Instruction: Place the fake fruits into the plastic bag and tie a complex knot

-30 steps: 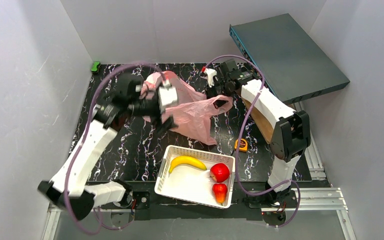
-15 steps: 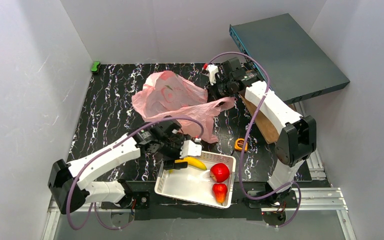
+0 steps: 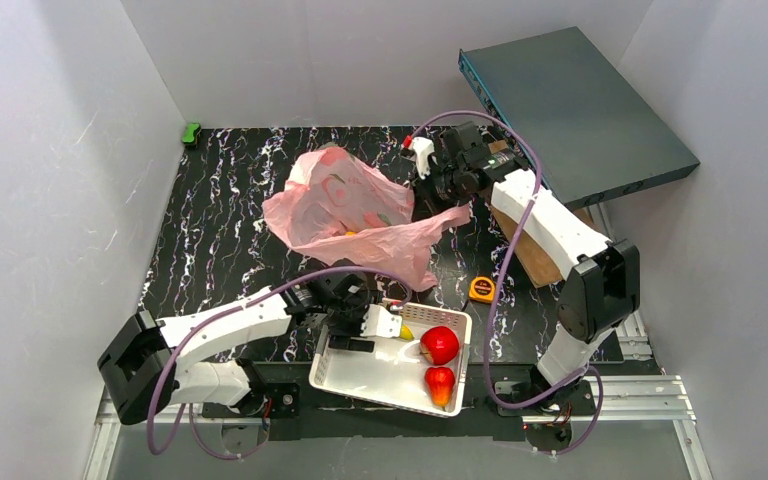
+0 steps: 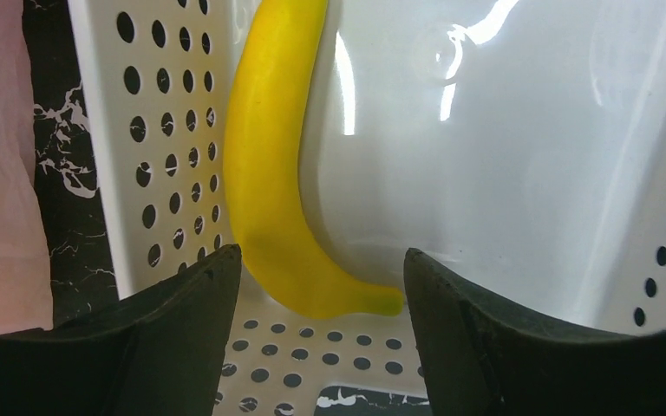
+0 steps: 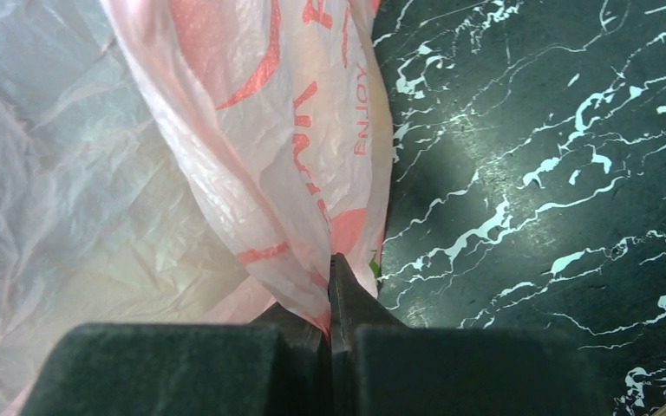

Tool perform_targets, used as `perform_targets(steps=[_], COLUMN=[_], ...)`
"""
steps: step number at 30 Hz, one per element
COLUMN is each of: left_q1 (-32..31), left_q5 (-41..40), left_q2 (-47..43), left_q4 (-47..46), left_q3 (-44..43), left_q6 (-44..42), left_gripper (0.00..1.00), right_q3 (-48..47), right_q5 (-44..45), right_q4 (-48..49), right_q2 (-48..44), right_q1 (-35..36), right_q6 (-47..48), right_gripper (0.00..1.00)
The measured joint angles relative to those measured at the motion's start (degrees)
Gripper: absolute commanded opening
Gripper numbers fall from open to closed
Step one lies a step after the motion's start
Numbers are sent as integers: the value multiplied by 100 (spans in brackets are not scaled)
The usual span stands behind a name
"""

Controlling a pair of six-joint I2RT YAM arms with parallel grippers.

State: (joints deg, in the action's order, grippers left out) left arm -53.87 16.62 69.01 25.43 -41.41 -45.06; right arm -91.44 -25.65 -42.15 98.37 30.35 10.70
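Banana [image 4: 269,173]: in white basket [image 4: 503,173], long axis along perforated wall, tip betw. left gripper [image 4: 321,256] fingers, spread apart. Apple [image 3: 439,344], pointed red fruit [image 3: 440,384]: same basket. Pink bag [image 3: 350,215]: behind basket, edge pinched tight by right gripper [image 5: 334,277]

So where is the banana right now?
In the left wrist view, the banana lies inside the white basket along its wall, its tip just ahead of the open left end effector.

Centre frame, the plastic bag [image 3: 345,210] is translucent pink with red lettering. The banana [image 4: 269,173] is plain yellow inside the white basket [image 4: 95,130], its walls dotted with round holes. Lower right, the apple [image 3: 440,344] and pointed fruit [image 3: 440,383] are red. The table [image 3: 220,180] is black, veined white.
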Motion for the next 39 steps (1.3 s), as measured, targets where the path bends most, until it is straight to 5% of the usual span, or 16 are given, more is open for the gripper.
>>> perform_targets(steps=[6, 12, 18, 25, 29, 34, 39], left_q1=[2, 0, -15, 149, 977, 1853, 2229], left_q5=[-122, -90, 61, 925, 1786, 1878, 1211], left_q2=[201, 826, 514, -737, -1117, -713, 503], left_q4=[-509, -632, -455, 656, 756, 485, 133], left_q3=[330, 328, 295, -1167, -2485, -3329, -3252], left_q6=[-70, 55, 70, 511, 1156, 1762, 1403], left_gripper=[61, 34, 0, 0, 0, 0, 0], right_q3=[188, 323, 323, 323, 323, 323, 254], right_q5=[4, 46, 160, 168, 173, 173, 164], right_q4=[24, -7, -7, -11, -9, -9, -20], right_q2=[-304, -361, -365, -376, -378, -378, -306], right_q1=[157, 162, 162, 162, 162, 162, 160], right_q6=[20, 157, 240, 295, 308, 345, 352], right_gripper=[1, 1, 1, 1, 1, 1, 1])
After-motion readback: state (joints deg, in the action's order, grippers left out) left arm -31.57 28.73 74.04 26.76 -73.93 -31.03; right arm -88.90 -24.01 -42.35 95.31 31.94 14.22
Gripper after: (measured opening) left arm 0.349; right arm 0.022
